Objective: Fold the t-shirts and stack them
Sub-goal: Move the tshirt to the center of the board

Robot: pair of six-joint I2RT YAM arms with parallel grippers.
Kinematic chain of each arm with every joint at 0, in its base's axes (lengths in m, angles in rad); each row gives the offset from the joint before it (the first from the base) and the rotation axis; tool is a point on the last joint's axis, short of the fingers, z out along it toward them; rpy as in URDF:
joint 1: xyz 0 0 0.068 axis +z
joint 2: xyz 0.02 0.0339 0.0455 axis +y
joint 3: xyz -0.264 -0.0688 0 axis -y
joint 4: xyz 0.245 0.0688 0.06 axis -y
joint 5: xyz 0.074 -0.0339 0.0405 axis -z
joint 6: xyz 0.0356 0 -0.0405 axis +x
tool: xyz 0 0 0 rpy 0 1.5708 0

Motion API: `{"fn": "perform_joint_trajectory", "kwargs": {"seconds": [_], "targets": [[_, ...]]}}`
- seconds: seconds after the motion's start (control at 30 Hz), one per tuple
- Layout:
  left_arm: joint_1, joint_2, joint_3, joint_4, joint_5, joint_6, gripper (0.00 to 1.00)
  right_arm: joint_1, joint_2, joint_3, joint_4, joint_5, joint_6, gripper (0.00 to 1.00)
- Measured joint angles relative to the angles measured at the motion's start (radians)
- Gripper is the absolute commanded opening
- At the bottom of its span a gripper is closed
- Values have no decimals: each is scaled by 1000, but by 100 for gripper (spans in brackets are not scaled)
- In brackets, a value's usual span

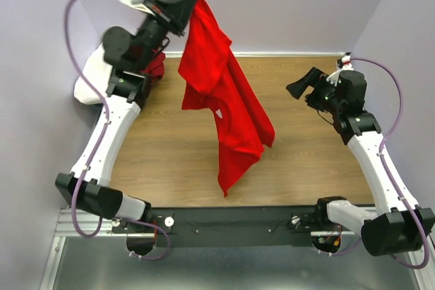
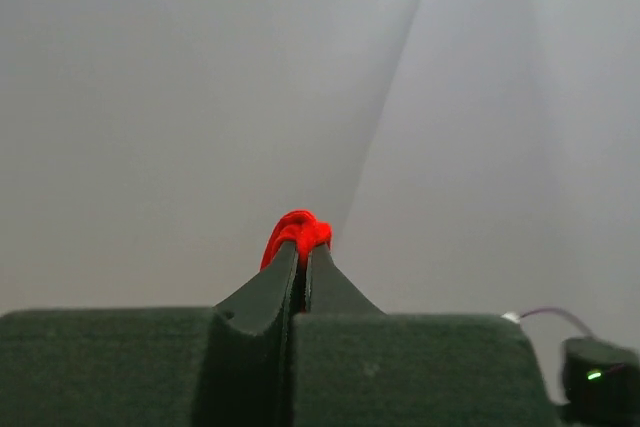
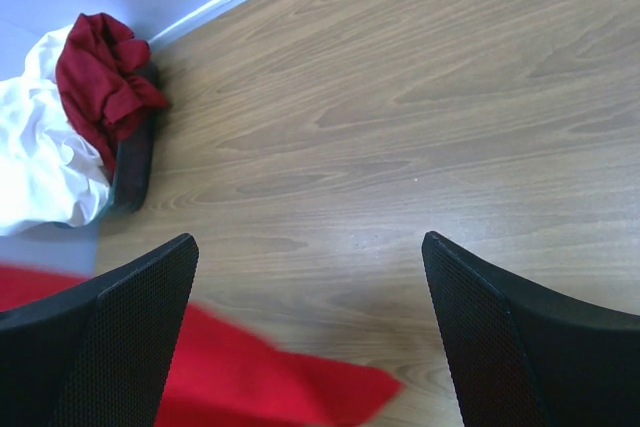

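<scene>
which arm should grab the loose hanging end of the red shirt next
Right, probably. The right tool is open and free over the table beside the hanging red t-shirt; the left tool is shut on its top, holding it up.

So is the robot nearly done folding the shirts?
Not nearly. Done: nothing looks folded or stacked. In hand: the left end effector is shut on the bright red shirt, holding it up so it hangs unfolded; the right end effector is open and empty. Left: the white shirt and maroon shirt lie crumpled at the far left corner of the table.
</scene>
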Motion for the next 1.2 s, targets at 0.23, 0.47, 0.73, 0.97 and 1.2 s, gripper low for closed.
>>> {"fn": "perform_joint_trajectory", "kwargs": {"seconds": [0.23,0.47,0.73,0.97,1.2], "targets": [[43,187,-232,-74,-66,74,99,0,-47,-101,3,-21,0,99],[14,213,-326,-261,-251,152,95,9,-37,-203,2,-35,12,96],[-201,-77,-718,-340,-361,120,89,64,19,-311,3,-14,56,95],[-299,-127,-895,-415,-379,32,90,65,74,-346,0,80,80,94],[-304,-90,-906,-412,-370,-14,89,65,169,-355,0,137,106,92]]}}
